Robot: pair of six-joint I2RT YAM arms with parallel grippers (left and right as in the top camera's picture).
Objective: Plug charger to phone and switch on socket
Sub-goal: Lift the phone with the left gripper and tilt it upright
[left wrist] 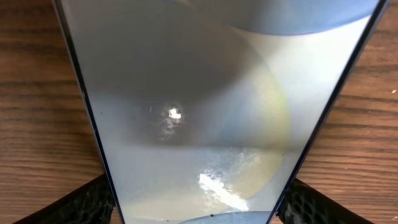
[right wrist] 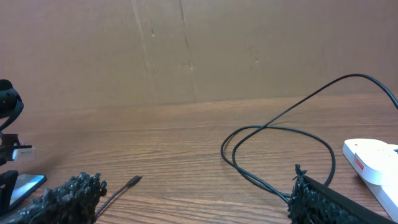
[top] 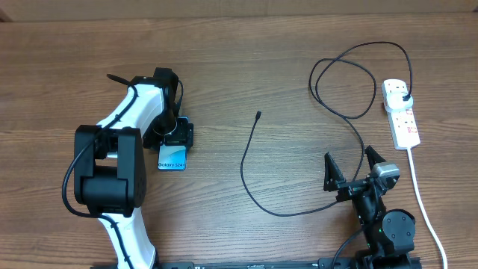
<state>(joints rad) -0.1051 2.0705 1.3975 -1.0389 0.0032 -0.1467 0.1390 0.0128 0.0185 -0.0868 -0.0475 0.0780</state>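
Phone [left wrist: 199, 118] lies flat between the left hand's [top: 178, 140] two fingers [left wrist: 87, 202].

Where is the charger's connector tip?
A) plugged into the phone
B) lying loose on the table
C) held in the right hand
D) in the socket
B: the tip lies bare on the table, apart from the phone and the open right hand.

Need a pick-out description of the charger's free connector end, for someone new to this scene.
Start at the white power strip on the right side of the table, where the black plug head sits. Follow the thin black cable through its loops and round to mid-table. The connector tip is its free end, alone on bare wood, nothing touching it.
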